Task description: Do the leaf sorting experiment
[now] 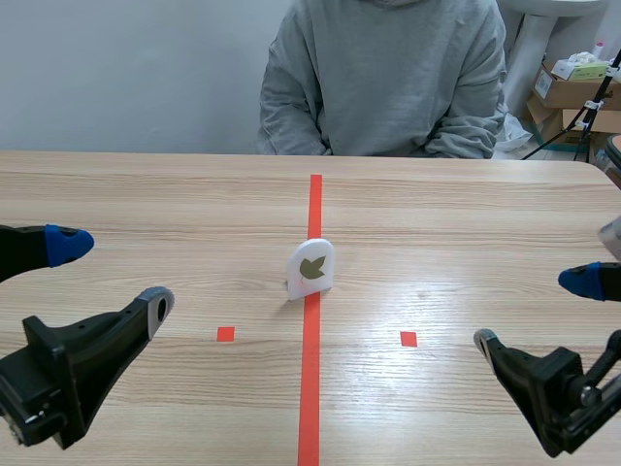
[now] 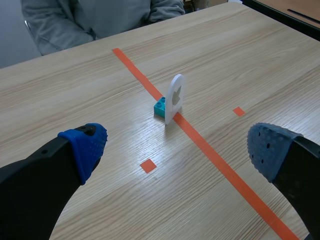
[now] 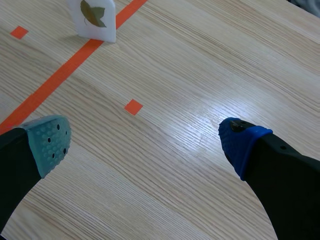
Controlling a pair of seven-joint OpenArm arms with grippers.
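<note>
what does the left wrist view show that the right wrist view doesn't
Only the left wrist view shows a small blue brick at the base of the white card, on its back side. Only the right wrist view shows the card's brown leaf face-on. Both show the card upright on the orange tape line, the table, and an open gripper: the left gripper and the right gripper.

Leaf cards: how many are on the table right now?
1. The leaf card stands upright on the orange-red centre line, a blue brick at its back. No others visible.
</note>
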